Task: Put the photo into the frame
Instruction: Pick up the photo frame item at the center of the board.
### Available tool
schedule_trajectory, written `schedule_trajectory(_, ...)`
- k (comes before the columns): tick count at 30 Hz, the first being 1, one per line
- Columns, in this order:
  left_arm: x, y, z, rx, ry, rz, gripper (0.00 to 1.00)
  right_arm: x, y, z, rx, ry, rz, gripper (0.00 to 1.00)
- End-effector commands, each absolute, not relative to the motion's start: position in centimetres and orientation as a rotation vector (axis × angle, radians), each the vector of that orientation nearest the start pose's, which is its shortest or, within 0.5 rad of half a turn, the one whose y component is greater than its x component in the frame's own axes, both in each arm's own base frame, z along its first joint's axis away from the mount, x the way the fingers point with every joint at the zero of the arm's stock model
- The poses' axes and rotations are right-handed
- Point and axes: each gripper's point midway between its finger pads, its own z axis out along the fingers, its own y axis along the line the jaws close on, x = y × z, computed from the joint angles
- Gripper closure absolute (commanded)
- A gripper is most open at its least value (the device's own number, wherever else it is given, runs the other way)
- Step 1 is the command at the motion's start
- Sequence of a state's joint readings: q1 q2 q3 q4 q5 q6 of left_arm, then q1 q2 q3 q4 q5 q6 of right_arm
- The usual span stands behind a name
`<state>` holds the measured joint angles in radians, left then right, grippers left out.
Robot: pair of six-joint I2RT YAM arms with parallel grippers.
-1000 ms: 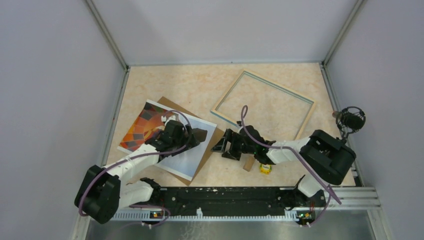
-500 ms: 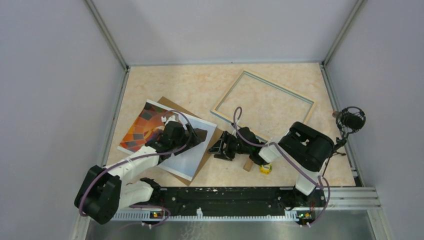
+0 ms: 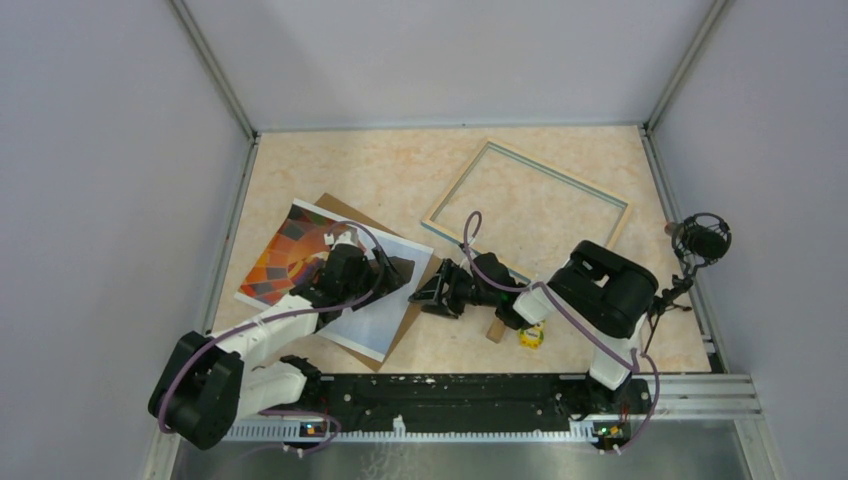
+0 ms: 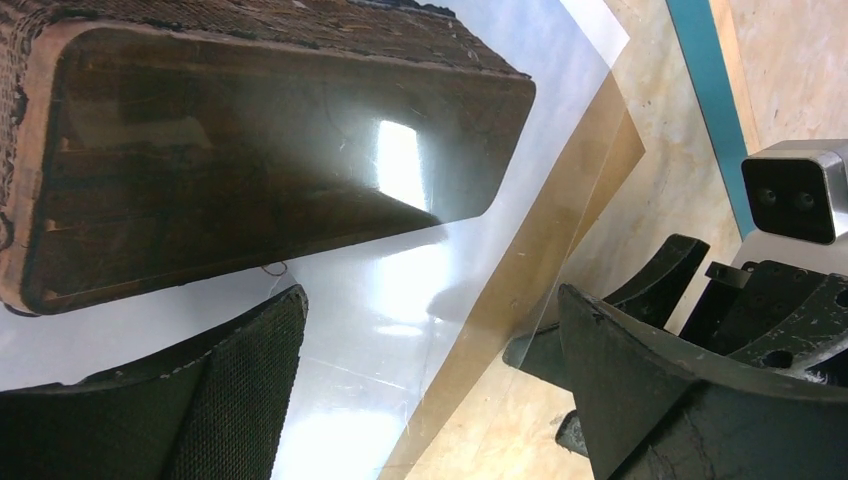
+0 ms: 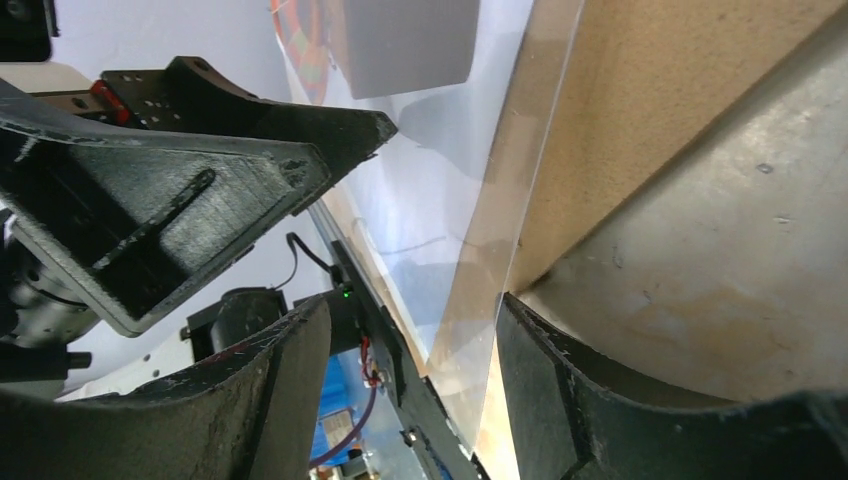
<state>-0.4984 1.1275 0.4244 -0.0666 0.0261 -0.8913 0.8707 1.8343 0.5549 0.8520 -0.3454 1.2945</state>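
There are two end effectors. The left end effector (image 3: 398,272) is spread wide and holds nothing. It hangs low over the pale part of the photo. In the left wrist view its black fingers (image 4: 235,400) are close above the shiny paper, but I cannot tell if they touch it.

The right end effector (image 3: 432,292) is down low by the counter (image 3: 350,165), just beside the right corner of the board, and it points at the left one. Its two fingers (image 5: 270,400) stand partly apart and grip nothing. In the right wrist view the edge of a thin clear sheet runs into the gap between them. I cannot tell if it touches a finger.

There is one big paper photo (image 3: 283,258) of an orange-red balloon on a pale blue-white sky. It lies flat on one plain brown board (image 5: 650,120), on the left side of the counter.

There is one big, thin, light wood frame (image 3: 557,174) with blue edges. It lies flat at the far right, apart from the photo. The photo is outside it.

One small wooden block (image 3: 497,328) and one small yellow thing (image 3: 530,338) lie near the right arm.
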Motion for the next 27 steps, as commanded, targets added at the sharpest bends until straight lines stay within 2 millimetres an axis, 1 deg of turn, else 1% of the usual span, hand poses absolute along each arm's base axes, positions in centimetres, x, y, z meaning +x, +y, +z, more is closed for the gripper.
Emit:
schedule_trajectory(1,20.9,-16.3,1.8,-0.488,2.548,-0.641,0.02,19.3,39.5,8.6,0.189,2.273,1.727,0.41)
schedule_trajectory(4,21.0,-16.5,2.2,-0.484,2.542,-0.655,0.02,19.4,39.5,9.9,0.189,2.233,1.756,0.44)
schedule_trajectory(5,21.1,-16.5,2.4,-0.484,2.538,-0.657,0.02,19.5,39.5,10.0,0.189,2.228,1.752,0.45)
schedule_trajectory(8,21.2,-16.9,2.9,-0.477,2.526,-0.686,0.02,19.9,39.6,9.5,0.193,2.232,1.725,0.45)
schedule_trajectory(10,21.2,-17.1,3.3,-0.472,2.520,-0.705,0.02,20.3,39.9,9.2,0.198,2.226,1.723,0.48)
schedule_trajectory(15,21.3,-17.3,3.9,-0.454,2.509,-0.724,0.02,21.4,40.5,9.0,0.201,2.177,1.719,0.59)
schedule_trajectory(18,21.4,-17.4,4.4,-0.438,2.493,-0.733,0.02,22.1,40.7,8.0,0.195,2.207,1.646,0.62)
schedule_trajectory(19,21.5,-17.4,4.8,-0.429,2.486,-0.738,0.02,22.3,40.7,7.6,0.188,2.218,1.618,0.65)
schedule_trajectory(21,21.8,-17.6,5.8,-0.386,2.462,-0.750,0.02,22.7,40.7,7.1,0.185,2.233,1.574,0.74)
schedule_trajectory(23,22.3,-18.0,7.4,-0.300,2.422,-0.771,0.02,23.0,40.6,7.3,0.165,2.231,1.541,0.84)
schedule_trajectory(25,22.8,-18.5,9.6,-0.189,2.365,-0.797,0.01,23.2,40.2,7.5,0.135,2.239,1.482,0.94)
schedule_trajectory(26,23.3,-18.7,11.2,-0.144,2.323,-0.807,0.02,23.2,39.9,7.6,0.111,2.240,1.453,0.99)
schedule_trajectory(27,23.6,-18.8,12.4,-0.105,2.287,-0.807,0.02,23.3,39.7,7.8,0.070,2.233,1.422,1.00)
